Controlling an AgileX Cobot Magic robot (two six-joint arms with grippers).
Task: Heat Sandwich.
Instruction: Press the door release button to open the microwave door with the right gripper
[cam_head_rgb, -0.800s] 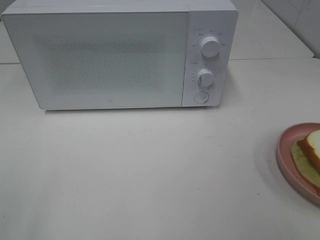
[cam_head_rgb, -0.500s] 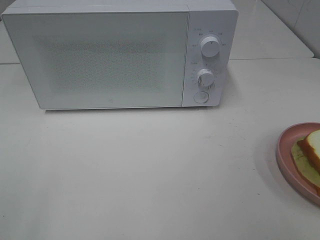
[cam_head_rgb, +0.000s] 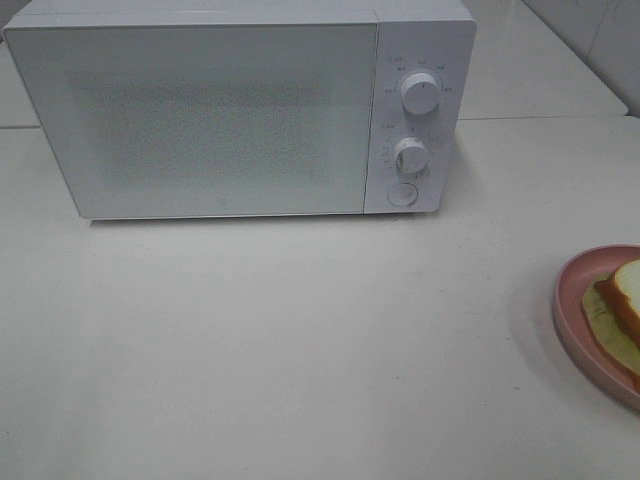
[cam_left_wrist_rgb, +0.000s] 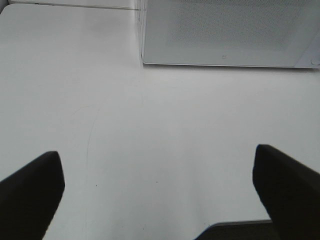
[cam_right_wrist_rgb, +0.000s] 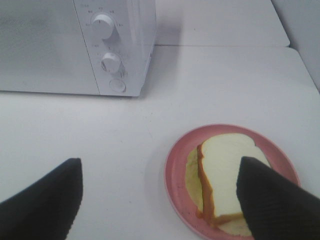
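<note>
With the brown-crusted white-bread sandwich (cam_right_wrist_rgb: 225, 172) lying on its round pink plate (cam_right_wrist_rgb: 172, 175) to the right of the shut white microwave (cam_head_rgb: 200, 120), and the left tool (cam_left_wrist_rgb: 157, 152) and right tool (cam_right_wrist_rgb: 160, 161) spread wide and empty, the door is judged to need opening first.

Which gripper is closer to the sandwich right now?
Right. The right gripper hangs open right by the sandwich on its pink plate. The left gripper, also open, faces the table and the microwave door; no sandwich shows in its wrist view.
</note>
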